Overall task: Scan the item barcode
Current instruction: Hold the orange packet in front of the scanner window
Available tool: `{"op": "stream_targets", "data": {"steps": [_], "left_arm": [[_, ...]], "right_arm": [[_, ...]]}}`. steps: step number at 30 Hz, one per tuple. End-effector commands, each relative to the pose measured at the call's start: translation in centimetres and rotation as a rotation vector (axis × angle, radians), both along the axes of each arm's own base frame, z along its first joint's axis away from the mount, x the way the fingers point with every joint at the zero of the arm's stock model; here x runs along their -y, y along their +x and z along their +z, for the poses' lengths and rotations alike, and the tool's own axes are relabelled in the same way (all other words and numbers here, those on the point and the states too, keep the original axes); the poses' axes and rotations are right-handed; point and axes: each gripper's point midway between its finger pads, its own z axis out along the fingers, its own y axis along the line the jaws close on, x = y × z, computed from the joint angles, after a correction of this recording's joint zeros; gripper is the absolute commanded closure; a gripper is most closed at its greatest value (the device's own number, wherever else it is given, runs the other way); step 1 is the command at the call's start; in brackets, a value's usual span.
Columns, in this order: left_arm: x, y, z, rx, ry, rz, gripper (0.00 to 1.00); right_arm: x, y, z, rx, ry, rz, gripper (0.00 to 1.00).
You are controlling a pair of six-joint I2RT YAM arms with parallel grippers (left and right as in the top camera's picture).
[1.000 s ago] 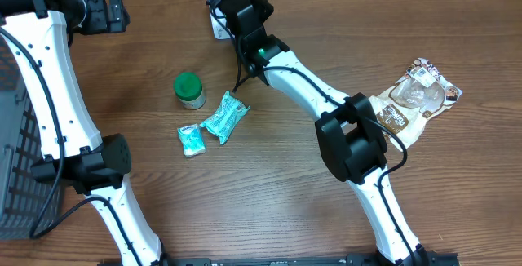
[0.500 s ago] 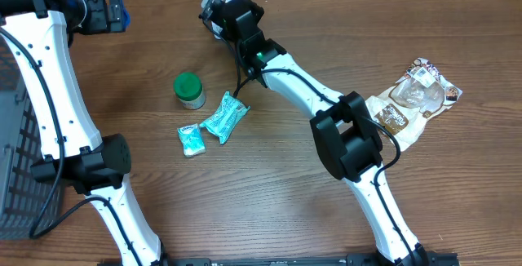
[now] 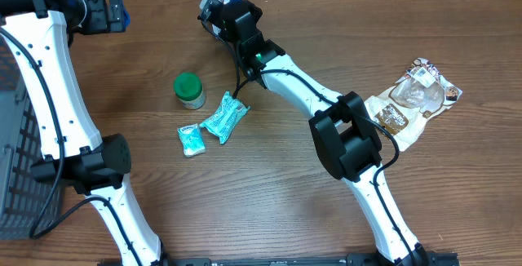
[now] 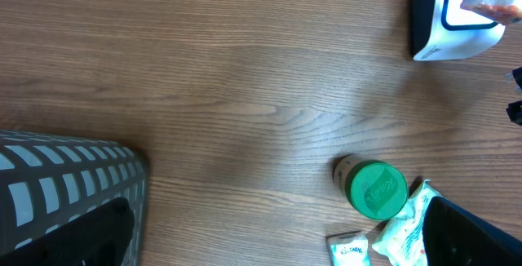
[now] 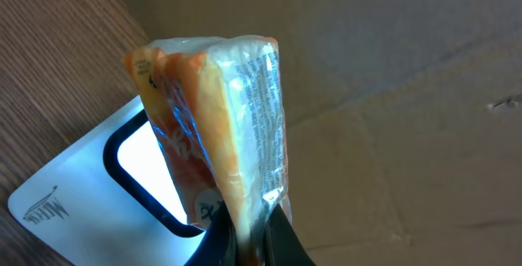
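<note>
right gripper (image 5: 249, 235) is clamped together on the bottom edge of an orange packet (image 5: 216, 119), held upright at 12 o'clock above the table (image 3: 269, 209). left gripper (image 4: 277, 225), fingers wide apart and cut off by the frame, hovers at 10 o'clock holding nothing. the basket (image 3: 15, 152) is cropped at 9 o'clock. the scanner (image 5: 90, 180) sits just behind the packet; overhead, the arm hides most of both. a jar (image 3: 189, 90) stands left of centre. the packet's print is too blurred to read.
</note>
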Motion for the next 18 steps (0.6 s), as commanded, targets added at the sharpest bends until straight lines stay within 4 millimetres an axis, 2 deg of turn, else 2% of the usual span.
{"op": "stream_targets", "data": {"steps": [1, 4, 7, 10, 13, 15, 18], "left_arm": [[0.3, -0.5, 1.5, 0.034, 0.015, -0.014, 0.00], [0.3, -0.5, 1.5, 0.034, 0.015, -0.014, 0.00], [0.3, -0.5, 1.5, 0.034, 0.015, -0.014, 0.00], [0.4, -0.5, 1.5, 0.034, 0.015, -0.015, 0.00], [0.4, -0.5, 1.5, 0.034, 0.015, -0.015, 0.00], [0.4, -0.5, 1.5, 0.034, 0.015, -0.015, 0.00], [0.4, -0.5, 1.5, 0.034, 0.015, -0.015, 0.00]], "right_arm": [[0.0, 0.3, 1.5, 0.037, 0.013, -0.022, 0.96], [0.2, 0.3, 2.7, 0.052, 0.021, -0.029, 0.96], [0.3, 0.1, 4.9, 0.077, 0.049, -0.032, 0.96], [0.8, -0.6, 8.8, 0.081, 0.157, -0.060, 0.96], [1.8, -1.5, 11.8, 0.058, 0.261, -0.091, 0.96], [2.6, -2.7, 14.6, 0.010, 0.380, -0.102, 0.96], [2.6, -5.0, 16.9, -0.099, 0.498, -0.050, 0.96]]}}
